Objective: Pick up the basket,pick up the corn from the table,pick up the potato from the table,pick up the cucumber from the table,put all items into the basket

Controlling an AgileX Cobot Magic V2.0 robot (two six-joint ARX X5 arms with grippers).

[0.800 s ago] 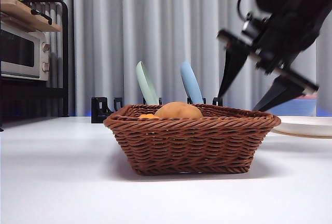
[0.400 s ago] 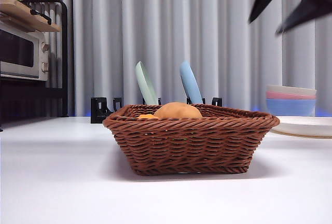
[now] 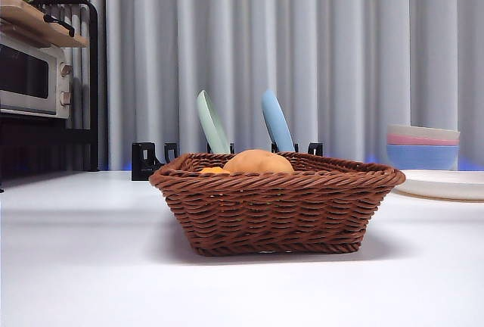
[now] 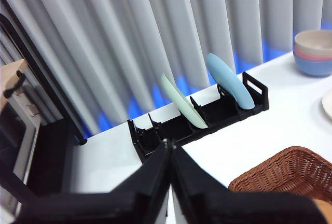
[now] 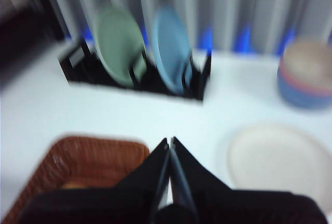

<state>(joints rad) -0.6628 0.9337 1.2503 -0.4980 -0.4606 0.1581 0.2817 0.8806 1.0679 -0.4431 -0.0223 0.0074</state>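
Wicker basket sits on the white table, in front of the black plate rack; potato rides inside it above the rim, corn tucked just beside, barely showing. No cucumber visible to me anywhere, so my main risk is calling the job done one item short. Left gripper and right gripper both stay raised high, off to either side of the basket, jaws pinched together, holding nothing. Right wrist feed is blurred; any descent planned off it could clip the rim and tip the load.
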